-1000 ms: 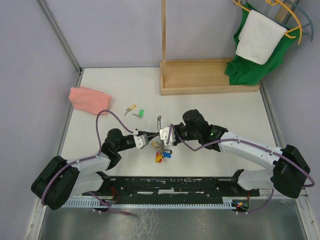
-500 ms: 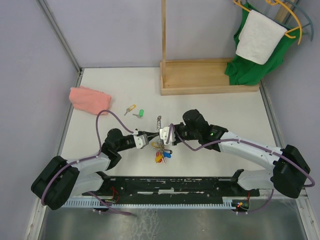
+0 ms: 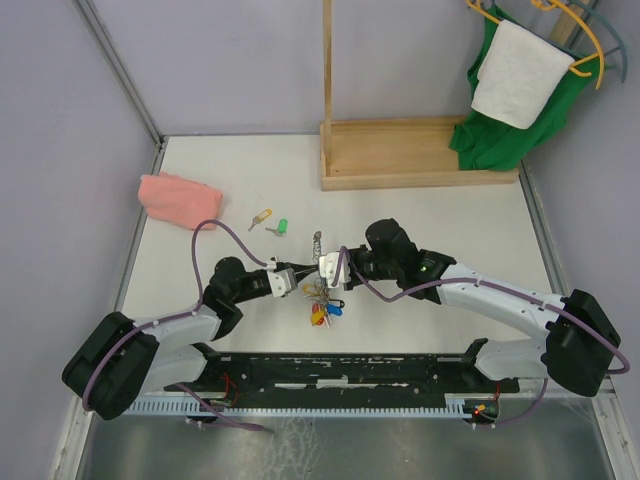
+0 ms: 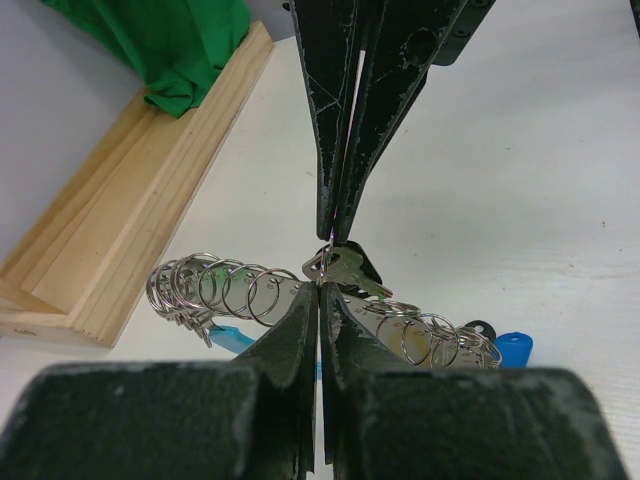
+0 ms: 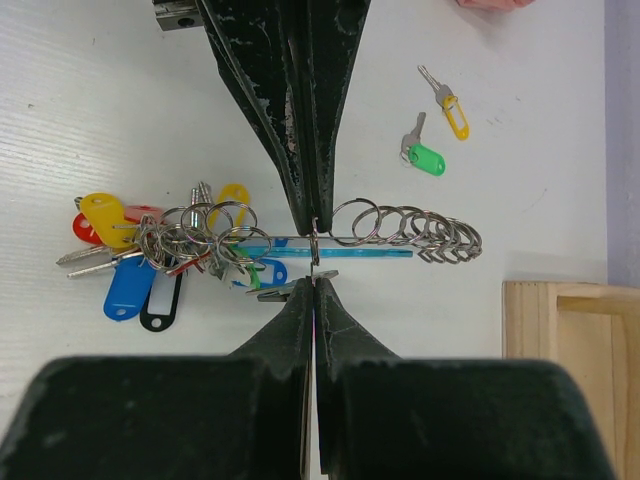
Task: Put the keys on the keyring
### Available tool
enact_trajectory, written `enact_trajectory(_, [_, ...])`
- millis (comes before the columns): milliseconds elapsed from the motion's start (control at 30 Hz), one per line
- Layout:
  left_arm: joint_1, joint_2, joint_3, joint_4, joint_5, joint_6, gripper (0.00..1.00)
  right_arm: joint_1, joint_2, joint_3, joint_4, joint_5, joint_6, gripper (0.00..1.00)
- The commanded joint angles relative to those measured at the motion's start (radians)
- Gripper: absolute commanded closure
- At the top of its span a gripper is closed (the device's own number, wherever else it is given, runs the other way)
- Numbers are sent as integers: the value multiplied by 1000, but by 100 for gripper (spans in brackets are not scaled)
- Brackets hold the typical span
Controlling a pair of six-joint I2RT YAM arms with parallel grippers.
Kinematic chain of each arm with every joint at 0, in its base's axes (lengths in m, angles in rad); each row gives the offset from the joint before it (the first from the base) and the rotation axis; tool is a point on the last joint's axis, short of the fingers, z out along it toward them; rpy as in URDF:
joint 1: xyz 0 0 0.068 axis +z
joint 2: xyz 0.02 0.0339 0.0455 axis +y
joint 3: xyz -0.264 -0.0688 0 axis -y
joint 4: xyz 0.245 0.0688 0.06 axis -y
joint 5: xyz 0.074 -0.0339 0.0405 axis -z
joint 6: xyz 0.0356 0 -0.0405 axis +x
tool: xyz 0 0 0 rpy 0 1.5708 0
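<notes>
Left pincer (image 5: pixel 313 222) and right pincer (image 5: pixel 315 290) clench the keyring (image 5: pixel 400 225) tip to tip, likely steadying it before fetching the green key (image 5: pixel 425 158) and yellow key (image 5: pixel 452 108).

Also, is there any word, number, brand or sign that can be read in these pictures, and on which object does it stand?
No text can be read in any view.
Coloured tags on the keyring: no lettering visible.
Loose yellow-tagged key and green-tagged key: the tags look plain.
Wooden stand: no marks visible.
</notes>
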Motion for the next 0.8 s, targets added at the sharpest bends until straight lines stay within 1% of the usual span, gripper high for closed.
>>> enact_trajectory(0, [-4,-10,10,89,29,-9,97,5,-23,-3,55,-1,19,99])
enact_trajectory(200, [-4,-18,10,85,18,-6,97,5,-25,0,25,19,10,99])
enact_trajectory(467, [-4,-17,10,81,21,-7,97,5,-28,0,28,26,11,99])
enact_trajectory(767, [-4,-15,12,80,22,-9,97,5,-30,0,30,4,20,99])
